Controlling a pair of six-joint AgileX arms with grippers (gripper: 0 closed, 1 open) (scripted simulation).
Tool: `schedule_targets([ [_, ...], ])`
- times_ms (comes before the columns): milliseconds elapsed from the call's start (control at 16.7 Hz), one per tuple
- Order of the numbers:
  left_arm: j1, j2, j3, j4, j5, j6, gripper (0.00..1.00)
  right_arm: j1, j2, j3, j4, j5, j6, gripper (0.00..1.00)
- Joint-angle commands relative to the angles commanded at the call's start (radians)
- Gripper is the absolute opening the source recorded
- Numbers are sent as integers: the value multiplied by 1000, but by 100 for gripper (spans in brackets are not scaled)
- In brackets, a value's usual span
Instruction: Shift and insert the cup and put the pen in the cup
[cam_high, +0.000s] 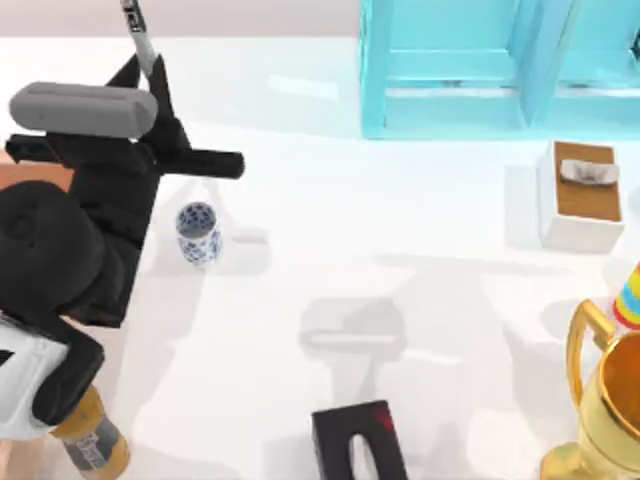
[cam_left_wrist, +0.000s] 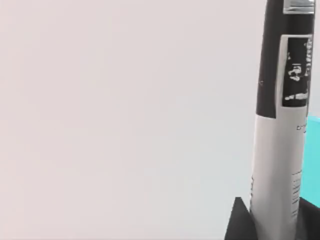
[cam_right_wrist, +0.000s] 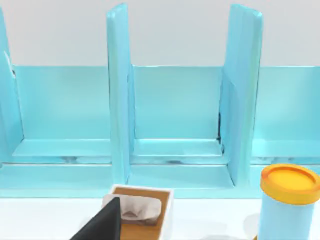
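Note:
My left gripper (cam_high: 150, 75) is shut on the pen (cam_high: 138, 30) at the back left of the table. The pen's black end sticks out beyond the fingertips. In the left wrist view the pen (cam_left_wrist: 282, 125) shows a grey barrel with a black labelled upper part, and it rises from between the dark fingers (cam_left_wrist: 239, 222). The cup (cam_high: 198, 233), small and white with blue dots, stands upright on the table. It sits apart from the left gripper, nearer the front and a little to the right. My right gripper (cam_high: 360, 445) is off to the right, out of the top view.
A light blue shelf unit (cam_high: 500, 70) lines the back right, seen also as shelf bays (cam_right_wrist: 175, 110). A tissue box (cam_high: 580, 195) stands at the right. A gold trophy (cam_high: 600, 410) is at the front right. A bottle (cam_high: 92, 440) stands front left, and an orange-capped container (cam_right_wrist: 289, 210) stands near the shelf.

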Motion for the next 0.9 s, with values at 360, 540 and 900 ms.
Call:
schedule_targets([
  [360, -2, 36, -17, -22, 30, 5, 0, 0, 0, 0, 0, 0, 0, 100],
  [540, -2, 36, -17, -22, 30, 5, 23, 0, 0, 0, 0, 0, 0, 100],
  [900, -2, 36, -17, -22, 30, 5, 68, 0, 0, 0, 0, 0, 0, 100],
])
